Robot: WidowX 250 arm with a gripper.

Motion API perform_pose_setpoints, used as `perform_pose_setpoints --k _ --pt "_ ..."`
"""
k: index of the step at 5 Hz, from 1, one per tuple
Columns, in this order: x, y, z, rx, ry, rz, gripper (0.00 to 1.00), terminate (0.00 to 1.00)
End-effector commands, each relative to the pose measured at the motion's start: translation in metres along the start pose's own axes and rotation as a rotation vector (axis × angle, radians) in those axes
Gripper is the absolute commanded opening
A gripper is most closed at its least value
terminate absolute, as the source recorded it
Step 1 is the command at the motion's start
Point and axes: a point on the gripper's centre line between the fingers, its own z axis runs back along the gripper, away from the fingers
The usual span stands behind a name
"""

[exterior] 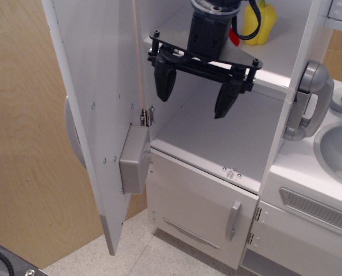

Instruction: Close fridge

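The white toy fridge (216, 135) stands open, its white shelves showing. Its large door (99, 92) is swung wide out to the left, seen from the inner side, with a grey box (133, 160) on its back and a hinge (146, 117) at the fridge edge. The door's handle and dispenser panel are hidden on the far side. My black gripper (195, 92) is open and empty, hanging in the fridge opening above the lower shelf, just right of the door's hinge edge, not touching the door.
A yellow toy pepper (261, 23) sits on the upper shelf (274, 57) behind my gripper. The smaller lower door (199, 215) with a short grey handle is shut. To the right are a grey phone handset (307, 100), a sink (338, 150) and a vent cabinet (317, 210). A wooden wall (27, 161) is at left.
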Motion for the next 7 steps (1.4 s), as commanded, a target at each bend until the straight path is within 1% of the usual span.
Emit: perform_pose_setpoints --k 1,2,4,5,6,7 --pt "0.0 0.0 0.0 0.0 0.0 0.0 1.0 0.0" --pt "-0.025 0.013 0.013 -0.062 0.079 -0.098 1.0 0.0" --pt "-0.081 0.064 0.032 -0.075 0.028 -0.219 1.0 0.0" --pt "-0.1 0.102 0.028 -0.078 0.016 -0.243 1.0 0.0" --pt "-0.104 0.135 0.023 -0.081 0.011 -0.257 1.0 0.0" --pt "-0.089 0.16 0.029 -0.07 -0.034 -0.223 1.0 0.0"
